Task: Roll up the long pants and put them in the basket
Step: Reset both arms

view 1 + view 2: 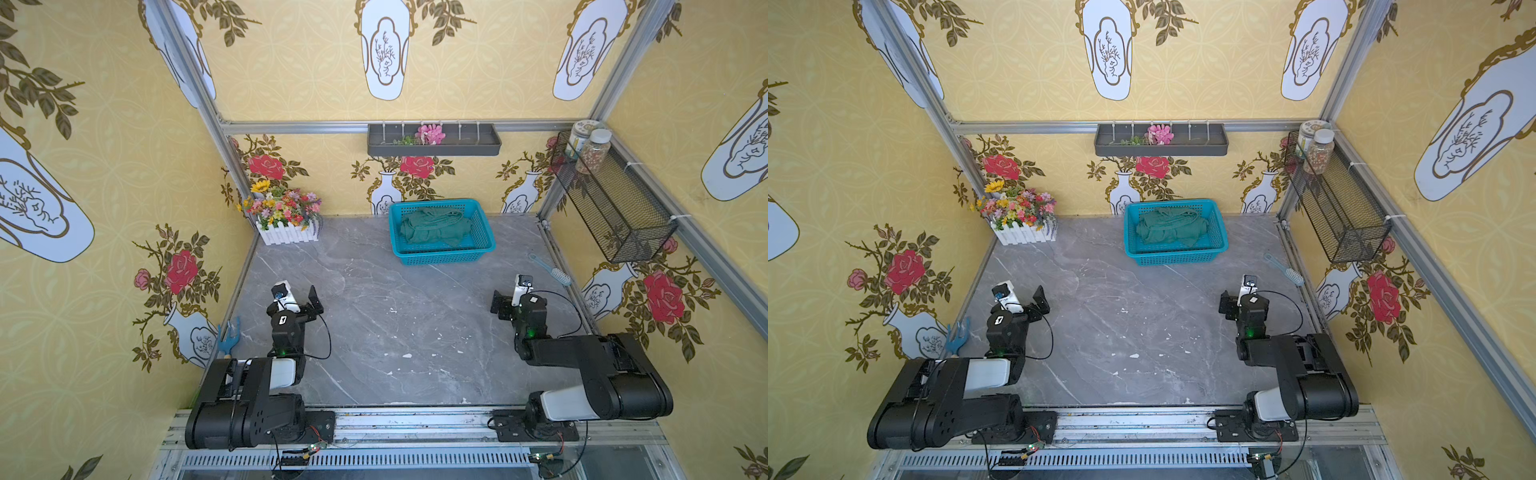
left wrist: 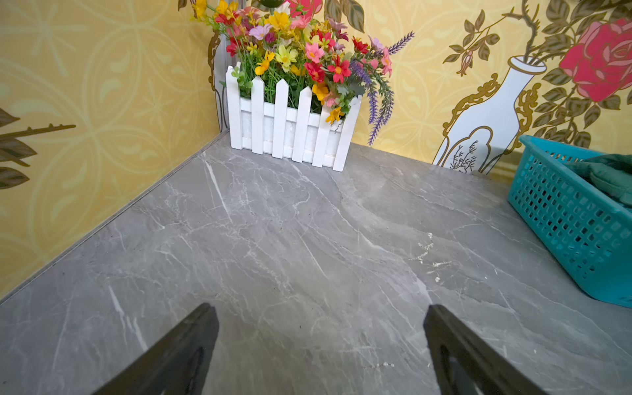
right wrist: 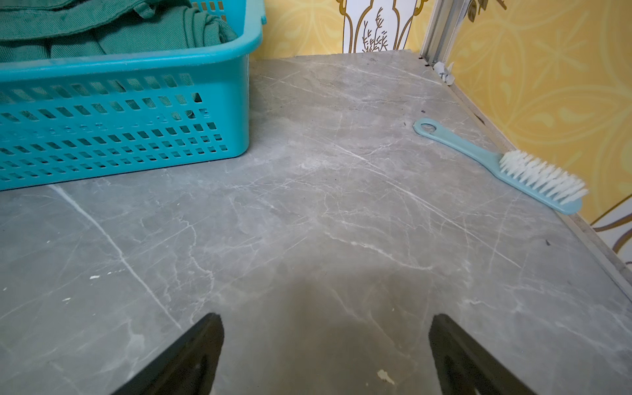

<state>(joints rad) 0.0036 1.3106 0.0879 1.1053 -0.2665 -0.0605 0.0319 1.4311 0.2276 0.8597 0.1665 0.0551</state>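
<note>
Left gripper (image 2: 320,309) released, empty | right gripper (image 3: 327,317) released, empty | long pants (image 1: 434,228) bunched in basket (image 1: 441,256) at bench (image 1: 395,316) rear, well apart from both | jar (image 1: 581,137) label unreadable

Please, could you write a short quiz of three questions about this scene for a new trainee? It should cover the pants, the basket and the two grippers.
1. True or false: the long pants lie crumpled inside the turquoise basket.
2. Which thing lies on the table, on the side of the right gripper? A) a brush B) a cup C) a sponge
3. Fill in the word: the left gripper and the right gripper are both ____ and hold nothing.

Key: 1 true; 2 A; 3 open.
</note>
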